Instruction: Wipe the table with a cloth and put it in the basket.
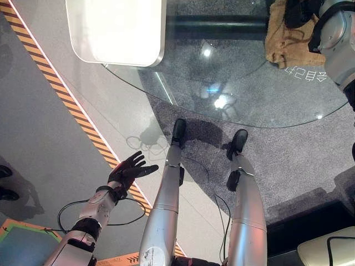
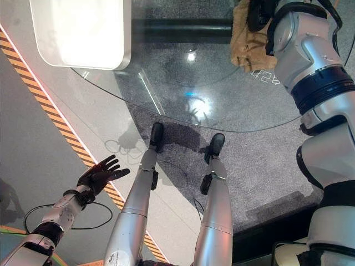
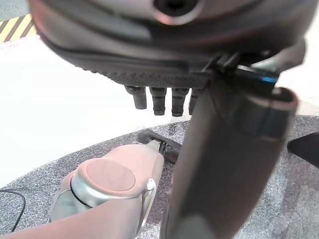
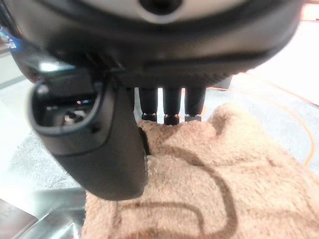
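The cloth point(image 1: 292, 45) lies on the glass table point(image 1: 249, 100) at the frame's upper right, under the right hand point(image 4: 119, 139), whose relaxed fingers rest on it. Lower left, the left hand point(image 1: 128, 170) hangs spread, empty.
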Controlling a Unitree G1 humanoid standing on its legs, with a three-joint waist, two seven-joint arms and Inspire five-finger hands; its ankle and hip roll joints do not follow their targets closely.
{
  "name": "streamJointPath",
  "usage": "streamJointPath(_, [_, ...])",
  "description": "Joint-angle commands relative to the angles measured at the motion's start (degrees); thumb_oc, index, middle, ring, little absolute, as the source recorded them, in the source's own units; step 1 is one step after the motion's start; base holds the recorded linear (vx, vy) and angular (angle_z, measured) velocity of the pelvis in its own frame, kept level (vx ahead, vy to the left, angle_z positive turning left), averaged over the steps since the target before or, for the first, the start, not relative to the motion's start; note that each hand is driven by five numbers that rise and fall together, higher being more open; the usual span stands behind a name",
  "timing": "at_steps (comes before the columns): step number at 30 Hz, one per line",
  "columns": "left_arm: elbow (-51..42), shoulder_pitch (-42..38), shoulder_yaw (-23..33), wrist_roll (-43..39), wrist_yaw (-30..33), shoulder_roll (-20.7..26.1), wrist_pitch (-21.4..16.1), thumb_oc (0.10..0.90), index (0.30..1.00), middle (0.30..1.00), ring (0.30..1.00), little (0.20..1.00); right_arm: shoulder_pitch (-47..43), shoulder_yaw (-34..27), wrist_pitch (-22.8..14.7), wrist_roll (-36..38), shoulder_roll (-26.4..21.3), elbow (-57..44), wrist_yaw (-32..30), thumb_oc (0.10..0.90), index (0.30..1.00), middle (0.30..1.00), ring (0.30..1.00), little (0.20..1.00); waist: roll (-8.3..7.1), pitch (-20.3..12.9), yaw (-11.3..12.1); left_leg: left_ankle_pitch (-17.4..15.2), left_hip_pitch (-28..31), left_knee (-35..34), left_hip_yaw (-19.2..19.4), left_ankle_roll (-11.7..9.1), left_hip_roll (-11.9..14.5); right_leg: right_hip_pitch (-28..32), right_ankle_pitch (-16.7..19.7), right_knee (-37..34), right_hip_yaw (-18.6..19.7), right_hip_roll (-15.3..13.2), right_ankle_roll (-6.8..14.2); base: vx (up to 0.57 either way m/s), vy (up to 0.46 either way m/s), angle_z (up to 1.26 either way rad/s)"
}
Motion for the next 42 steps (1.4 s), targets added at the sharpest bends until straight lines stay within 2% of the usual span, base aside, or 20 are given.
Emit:
streamJointPath(1, [1.5, 2.8, -0.6, 0.9, 0.6, -1.4, -1.2, 0.8, 0.9, 0.9, 0.9, 0.9, 1.9, 0.0, -2.9, 0.3, 4.9, -8.9, -0.7, 0.1, 0.3, 0.3, 0.3, 0.2, 2.23, -0.8, -0.4, -1.3, -0.1, -0.8, 5.6, 5.4, -3.2, 3.1, -2.4, -2.3, -6.3, 1.8, -0.6, 0.0, 0.0, 0.0])
streamJointPath(16, [1.7, 2.2, -0.4, 2.2, 1.1, -3.1, -1.6, 0.8, 0.9, 0.9, 0.9, 0.9, 4.1, -2.1, -2.0, -2.5, 10.7, -16.2, 1.3, 0.1, 0.3, 0.3, 0.3, 0.2, 2.45, -0.8, 0.2, -1.0, 0.5, -1.4, 5.3, 5.6, -3.8, 3.6, -2.3, -3.1, -6.4, 2.1, -0.5, 0.0, 0.0, 0.0])
streamJointPath(42, [1.9, 1.9, -0.2, 4.2, 1.3, -5.1, -1.9, 0.8, 0.9, 0.9, 0.9, 0.9, 7.4, -2.2, -0.9, -5.6, 20.6, -23.5, 5.8, 0.1, 0.3, 0.3, 0.3, 0.2, 3.02, -0.8, 1.9, -0.5, 1.1, -1.5, 4.3, 6.2, -4.8, 4.6, -2.1, -3.5, -6.9, 1.8, -0.5, 0.0, 0.0, 0.0])
